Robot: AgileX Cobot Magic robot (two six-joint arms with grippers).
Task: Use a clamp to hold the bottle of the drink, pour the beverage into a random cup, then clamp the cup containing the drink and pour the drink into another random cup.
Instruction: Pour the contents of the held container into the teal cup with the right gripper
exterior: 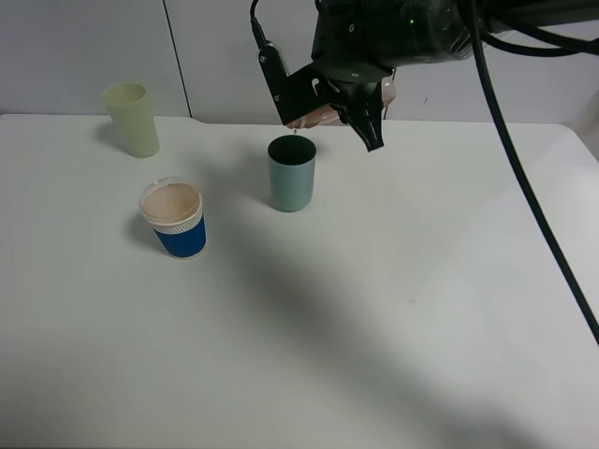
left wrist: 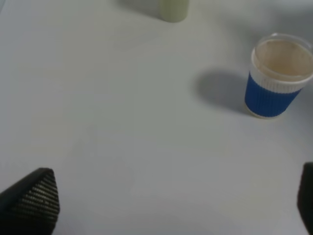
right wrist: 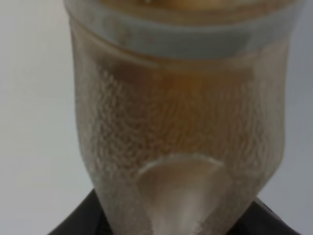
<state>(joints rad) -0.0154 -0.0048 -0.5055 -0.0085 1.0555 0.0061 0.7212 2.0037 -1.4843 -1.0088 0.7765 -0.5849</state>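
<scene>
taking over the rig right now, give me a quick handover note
Left tool: open, empty, over the table near the blue cup.
Right tool: shut on the bottle, tipped with its mouth above the teal cup.
Done: bottle lifted and in pouring pose; the teal cup's fill cannot be seen.
Left: finish the pour, then grip the teal cup and pour into the blue or green cup.

The right arm [exterior: 430, 28] is cased in glossy black, and a small green light [exterior: 409, 19] is set in its housing. Thick black cables [exterior: 525, 187] are trailed from it, with a thinner plugged lead [exterior: 269, 61] beside. The right claw [exterior: 348, 120] is ended in tapered black fingers [exterior: 372, 136]; the left claw [left wrist: 171, 205] is tipped with black ribbed pads [left wrist: 36, 198].
</scene>
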